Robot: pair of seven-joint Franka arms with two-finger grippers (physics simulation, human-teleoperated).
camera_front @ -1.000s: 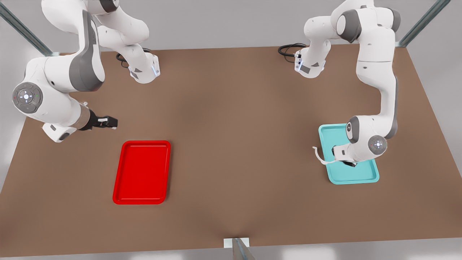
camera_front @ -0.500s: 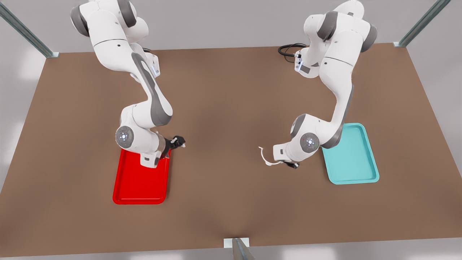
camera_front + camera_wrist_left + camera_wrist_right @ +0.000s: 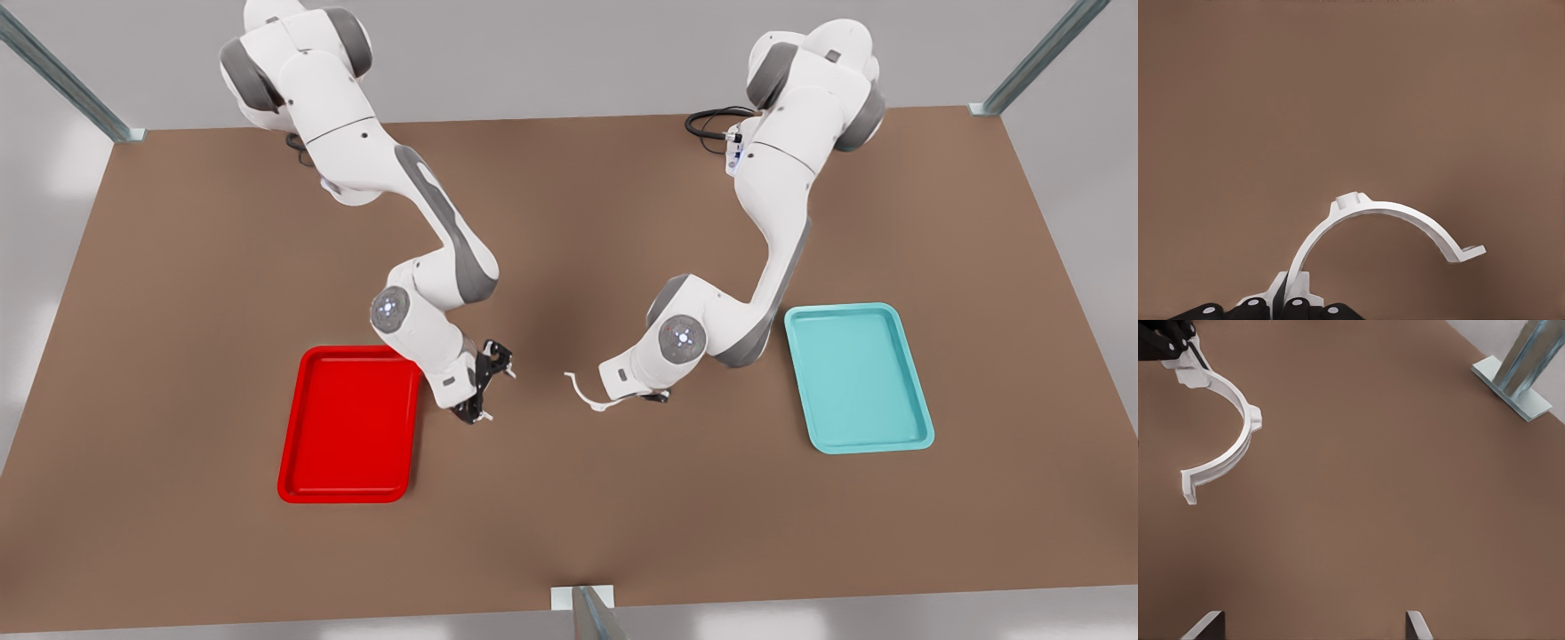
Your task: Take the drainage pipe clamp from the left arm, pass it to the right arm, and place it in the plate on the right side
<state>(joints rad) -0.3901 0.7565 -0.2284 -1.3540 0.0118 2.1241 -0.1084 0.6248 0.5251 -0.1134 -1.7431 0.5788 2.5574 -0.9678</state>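
The drainage pipe clamp (image 3: 587, 395) is a thin white half-ring hanging just above the brown table near its middle. My left gripper (image 3: 642, 397), on the arm at the front view's right, is shut on one tab end of the clamp (image 3: 1391, 215), and the left gripper's fingers (image 3: 1281, 305) pinch that tab. My right gripper (image 3: 492, 385) is open, just off the far right corner of the red plate (image 3: 347, 427), facing the clamp across a short gap. From the right wrist, the clamp (image 3: 1231, 450) hangs ahead of the right gripper (image 3: 1315, 627), still gripped by the left gripper (image 3: 1171, 347).
A teal tray (image 3: 858, 382) lies on the front view's right, behind the left arm's elbow. A metal post foot (image 3: 582, 600) stands at the table's near edge, and the same post foot (image 3: 1511, 380) appears in the right wrist view. Black cables (image 3: 711, 120) lie by the arm bases.
Both arms swung toward the table's middle. The left gripper carried the clamp from over the teal tray to the centre. The right gripper came from the far side, past the red plate.
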